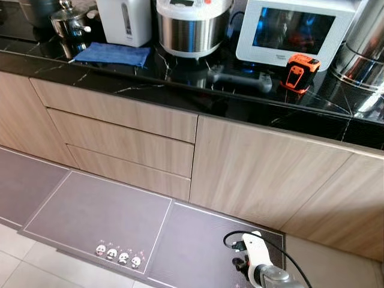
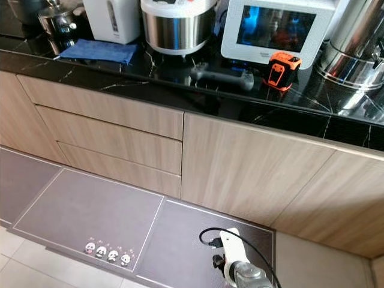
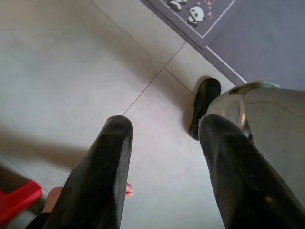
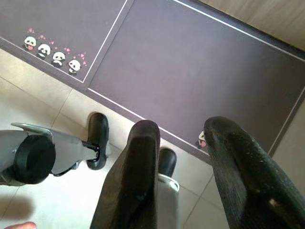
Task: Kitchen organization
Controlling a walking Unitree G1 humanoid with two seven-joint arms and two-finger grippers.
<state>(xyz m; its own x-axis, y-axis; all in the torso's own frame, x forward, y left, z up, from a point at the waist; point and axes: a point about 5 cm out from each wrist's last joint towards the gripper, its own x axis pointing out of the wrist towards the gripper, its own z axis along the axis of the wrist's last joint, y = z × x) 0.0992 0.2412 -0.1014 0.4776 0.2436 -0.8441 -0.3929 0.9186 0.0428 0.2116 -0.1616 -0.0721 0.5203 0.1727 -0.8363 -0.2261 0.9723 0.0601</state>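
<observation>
A black marble counter runs across the eye views above wooden drawers. On it lie a folded blue cloth, an orange tape measure and a dark grey game controller. My right arm hangs low before the cabinet door. My right gripper is open over the grey floor mat, holding nothing. My left gripper is open above pale floor tiles, also holding nothing.
At the counter's back stand a steel pot, a white water boiler, a rice cooker, a white oven and steel containers. My black feet rest at the panda mat's edge. A red object lies on the tiles.
</observation>
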